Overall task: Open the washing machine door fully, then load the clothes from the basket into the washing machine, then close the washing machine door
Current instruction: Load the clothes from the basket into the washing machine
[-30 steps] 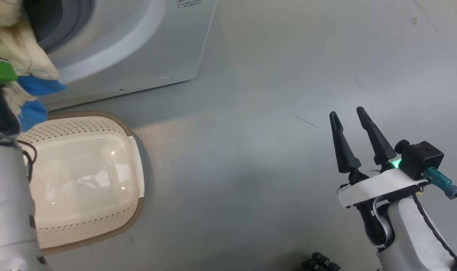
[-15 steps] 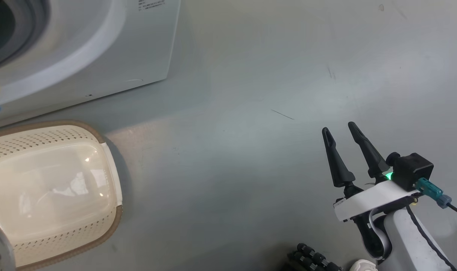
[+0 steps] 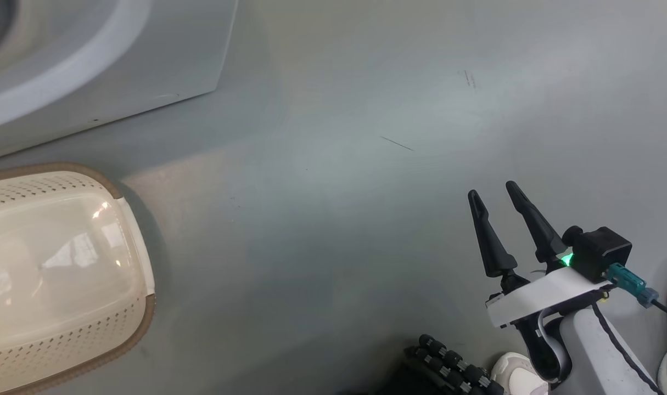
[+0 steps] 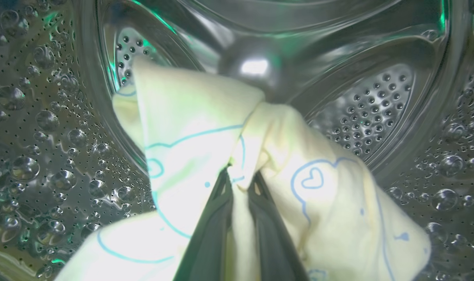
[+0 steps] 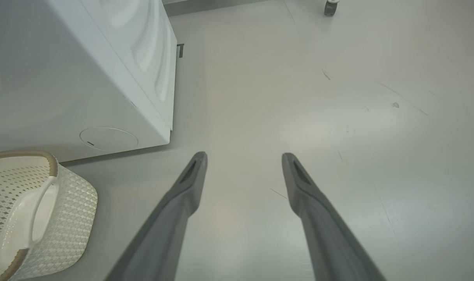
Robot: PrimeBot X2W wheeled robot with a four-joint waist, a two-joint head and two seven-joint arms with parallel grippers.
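Deep inside the steel drum (image 4: 361, 109) of the washing machine (image 3: 119, 71), left gripper (image 4: 240, 175) clamped narrow on the clothes (image 4: 190, 128): a fold of pale cream-yellow fabric pinched between the two dark fingers (image 4: 213, 234), bunched at the tips and draped down both sides. Thin blue line drawings across the cloth, a small heart (image 4: 311, 177) among them on the right-hand drape in the left wrist view. Perforated, dimpled drum wall all around, shiny, with green glints near the top. Cloth hanging from the grip in front of the drum's back wall; impossible to tell whether touching the drum below. Out over the grey floor (image 3: 338, 219), right gripper (image 3: 491, 189) spread wide, holding nothing, fingers well apart and pointing away across bare floor, green light (image 3: 566, 259) lit at the wrist. At the left edge of the head view, basket (image 3: 64, 351) standing on the floor just in front of the machine's lower front, glossy cream bottom bare, perforated sides, brown rim. At lower left of the right wrist view, that basket with its white side handle (image 5: 18, 222) facing the camera, close beside the white cabinet, a round cover (image 5: 108, 137) low on the cabinet's front. Right gripper well apart from both basket and machine.
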